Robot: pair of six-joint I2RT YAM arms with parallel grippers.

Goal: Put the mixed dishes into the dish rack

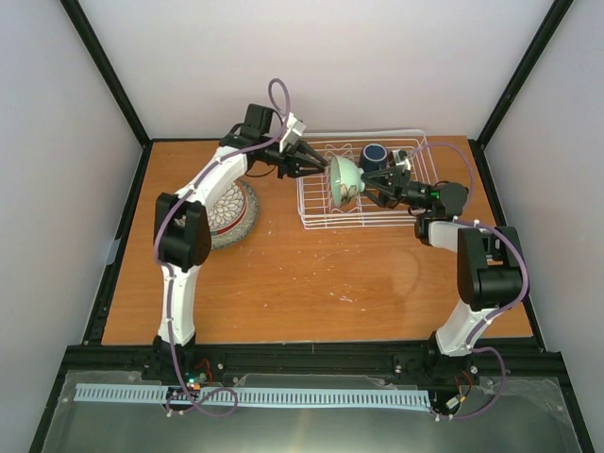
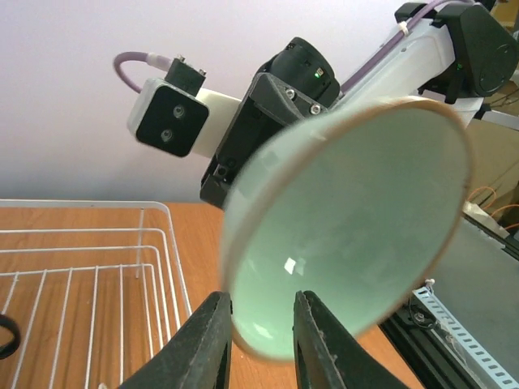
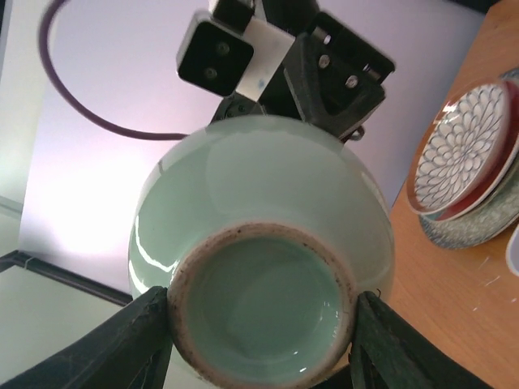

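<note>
Over wooden tabletop [image 1: 311, 283], within white walls [image 1: 311, 66], pale green bowl [image 1: 344, 177] is clamped by right gripper [image 3: 259, 322]. Its rim is straddled by parted left gripper [image 2: 259, 306].

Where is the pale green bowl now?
Top view: the pale green bowl hangs sideways over the dish rack's left end, foot clamped by the right gripper, left gripper at its rim.

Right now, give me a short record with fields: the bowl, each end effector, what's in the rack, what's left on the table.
bowl: pale green bowl, tipped on its side in the air over the dish rack's left end
right end effector: shut on the bowl's foot
left end effector: jaws parted at the bowl's rim
in rack: dark blue mug
on table: stack of plates, petal-patterned on top
</note>
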